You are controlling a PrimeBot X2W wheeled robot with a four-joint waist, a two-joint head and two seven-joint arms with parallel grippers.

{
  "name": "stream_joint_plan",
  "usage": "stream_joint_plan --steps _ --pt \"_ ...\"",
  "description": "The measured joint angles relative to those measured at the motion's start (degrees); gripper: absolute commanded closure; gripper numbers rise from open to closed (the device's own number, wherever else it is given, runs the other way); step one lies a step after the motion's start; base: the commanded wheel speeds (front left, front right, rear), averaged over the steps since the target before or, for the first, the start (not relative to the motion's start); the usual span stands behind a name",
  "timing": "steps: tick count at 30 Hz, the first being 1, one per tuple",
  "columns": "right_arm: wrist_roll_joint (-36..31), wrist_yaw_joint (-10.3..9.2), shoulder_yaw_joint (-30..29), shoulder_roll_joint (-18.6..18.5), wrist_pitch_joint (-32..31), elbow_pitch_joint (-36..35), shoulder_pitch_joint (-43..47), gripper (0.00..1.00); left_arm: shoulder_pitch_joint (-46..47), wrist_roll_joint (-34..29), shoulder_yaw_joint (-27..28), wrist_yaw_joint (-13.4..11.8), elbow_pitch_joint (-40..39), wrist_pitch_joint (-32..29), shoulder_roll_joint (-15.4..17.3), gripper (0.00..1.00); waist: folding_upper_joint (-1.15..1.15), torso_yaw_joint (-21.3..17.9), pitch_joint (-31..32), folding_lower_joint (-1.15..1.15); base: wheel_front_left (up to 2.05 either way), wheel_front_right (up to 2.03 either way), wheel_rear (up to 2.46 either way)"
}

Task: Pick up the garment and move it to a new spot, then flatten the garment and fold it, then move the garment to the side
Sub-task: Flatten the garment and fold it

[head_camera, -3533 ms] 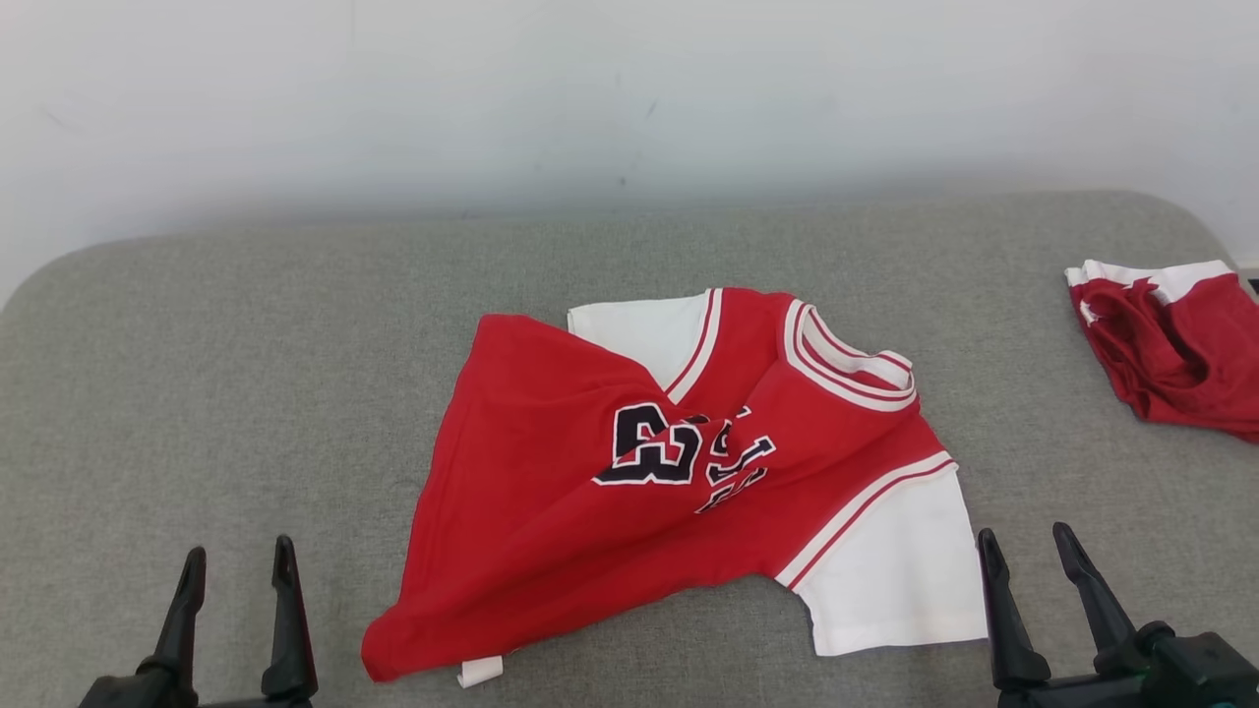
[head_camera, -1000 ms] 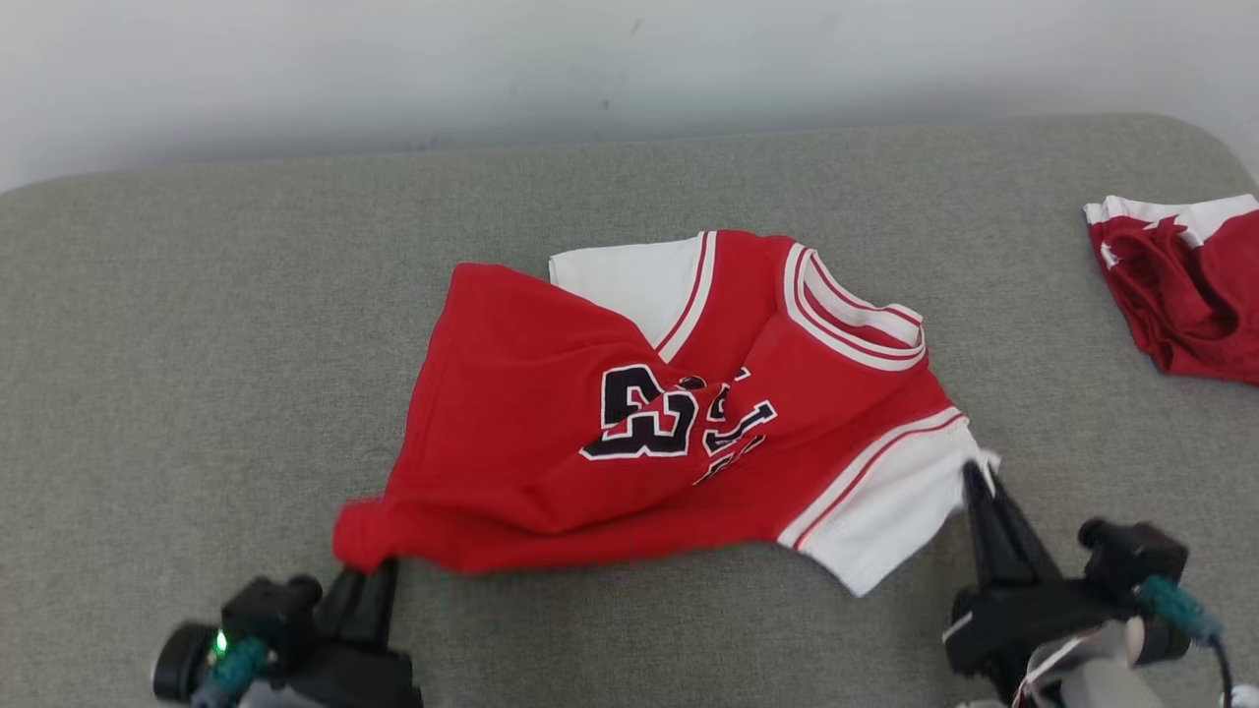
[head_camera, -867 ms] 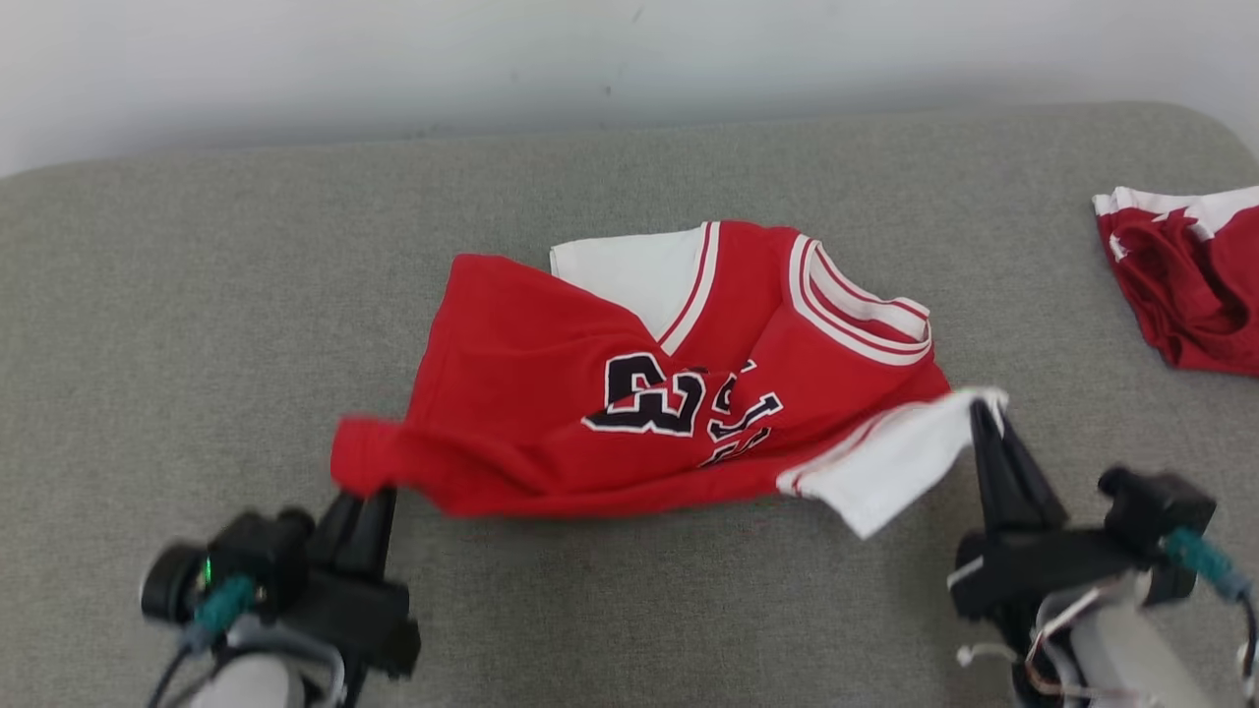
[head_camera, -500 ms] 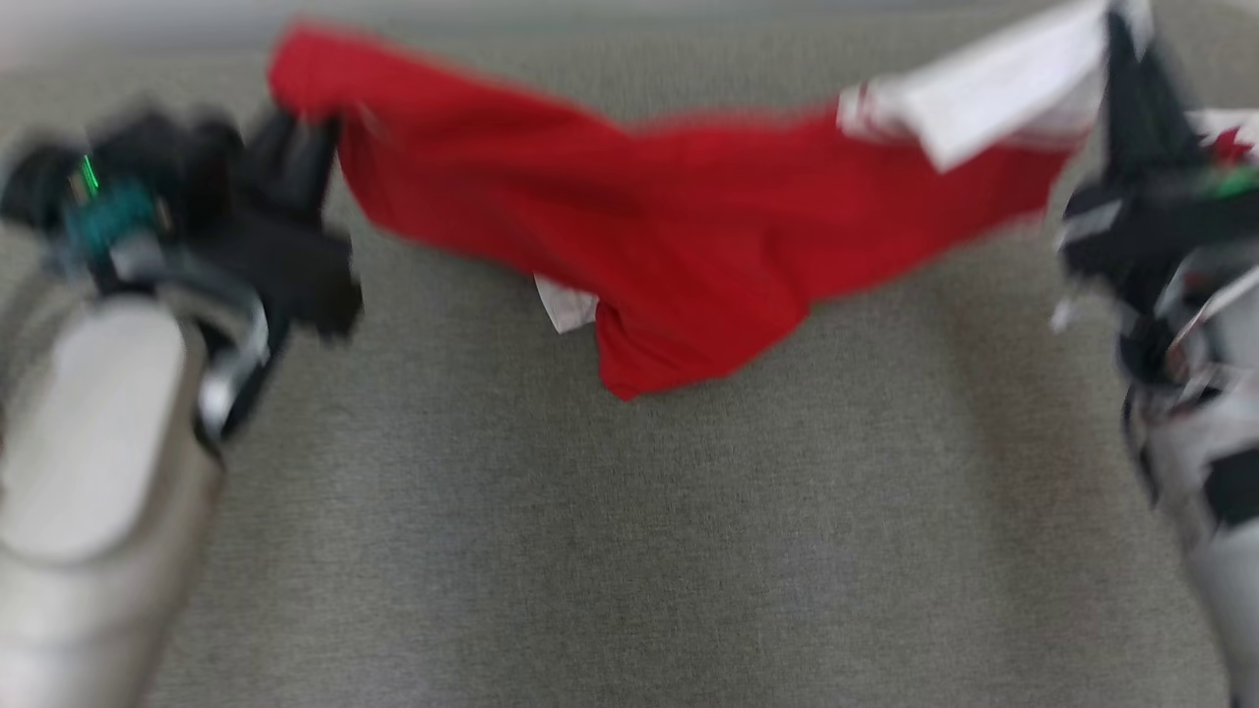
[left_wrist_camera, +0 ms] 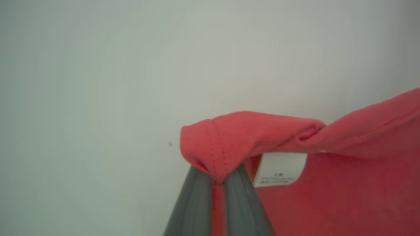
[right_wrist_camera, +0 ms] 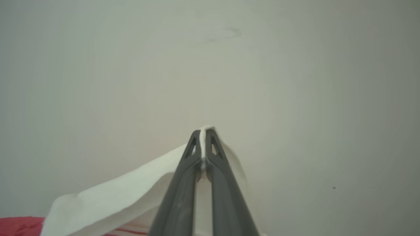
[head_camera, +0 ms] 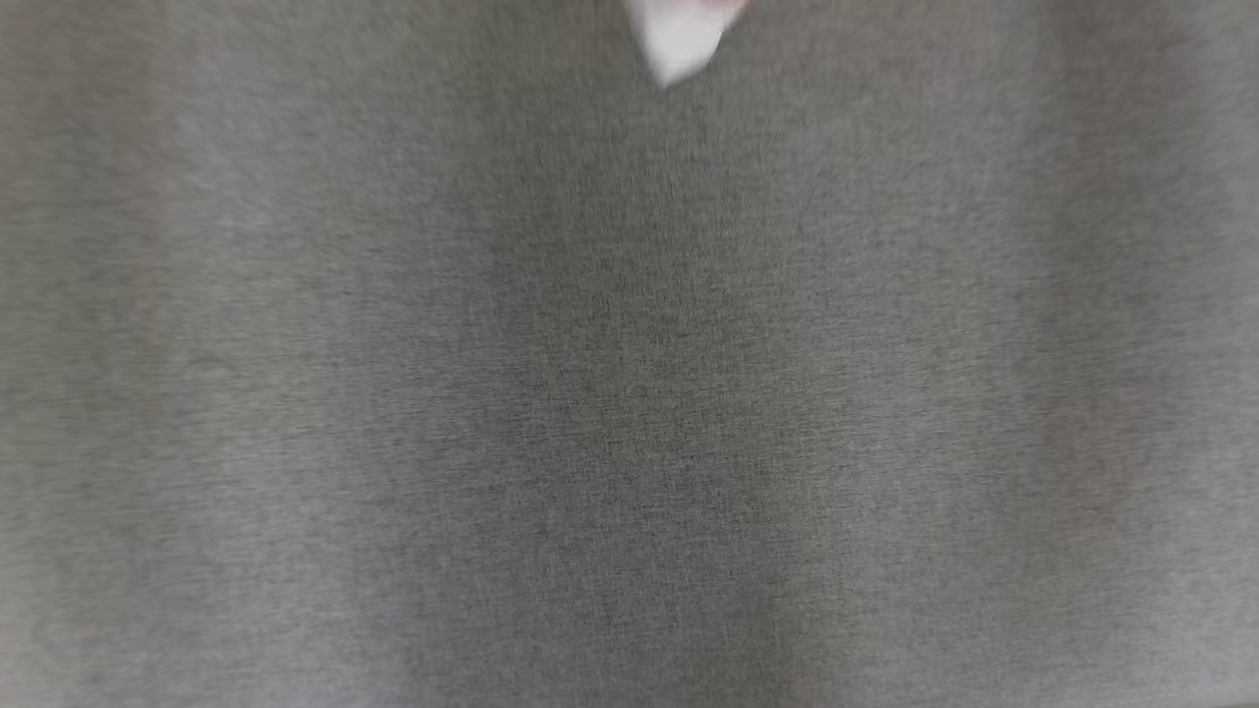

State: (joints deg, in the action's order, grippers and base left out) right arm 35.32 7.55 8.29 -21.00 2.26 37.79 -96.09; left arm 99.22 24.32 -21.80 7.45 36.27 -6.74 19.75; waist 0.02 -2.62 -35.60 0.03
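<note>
The garment is a red jersey with white sleeves, held up in the air by both arms. In the left wrist view my left gripper (left_wrist_camera: 216,178) is shut on a bunched red hem corner of the garment (left_wrist_camera: 344,183), with a white care label (left_wrist_camera: 280,168) hanging beside the fingers. In the right wrist view my right gripper (right_wrist_camera: 203,134) is shut on the edge of the white sleeve (right_wrist_camera: 131,193), which droops down to the left. In the blurred head view, a white tip of the garment (head_camera: 679,39) hangs in at the top edge.
The grey fabric surface (head_camera: 629,393) spreads below in the head view, blurred by motion. A plain pale wall (left_wrist_camera: 131,65) stands behind the left gripper, and the pale wall (right_wrist_camera: 295,82) also backs the right gripper.
Both grippers, shut on the garment, have lifted it off the grey surface and up out of the head view. The head camera has tilted down, leaving only a white tip at the top.
</note>
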Motion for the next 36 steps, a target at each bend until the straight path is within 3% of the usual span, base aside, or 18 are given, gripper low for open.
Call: stream_joint_plan --steps 7,14,27,36 --pt "-6.9 0.0 1.3 2.7 0.5 10.4 -19.7 1.0 18.7 -0.3 1.0 -2.0 10.6 -0.7 -3.8 1.0 0.0 -1.2 -3.9 -0.02 0.0 0.0 0.0" --pt "-10.3 0.0 2.7 4.1 2.4 17.6 -27.1 1.0 25.8 -0.9 -0.2 -2.0 17.6 0.4 -5.6 1.0 -0.01 -2.2 -4.4 -0.04 0.0 0.0 0.0" --pt "-9.6 0.0 6.1 3.2 5.8 24.1 -27.9 1.0 27.0 0.3 -1.6 -0.8 25.6 5.5 -6.8 1.0 -0.01 -3.0 -7.7 -0.03 0.0 0.0 0.0" --pt "-3.7 0.0 12.1 2.0 10.0 16.9 -17.9 1.0 16.8 3.7 -3.1 0.0 22.6 12.2 -7.7 1.0 -0.01 -2.5 -7.2 -0.03 0.0 0.0 0.0"
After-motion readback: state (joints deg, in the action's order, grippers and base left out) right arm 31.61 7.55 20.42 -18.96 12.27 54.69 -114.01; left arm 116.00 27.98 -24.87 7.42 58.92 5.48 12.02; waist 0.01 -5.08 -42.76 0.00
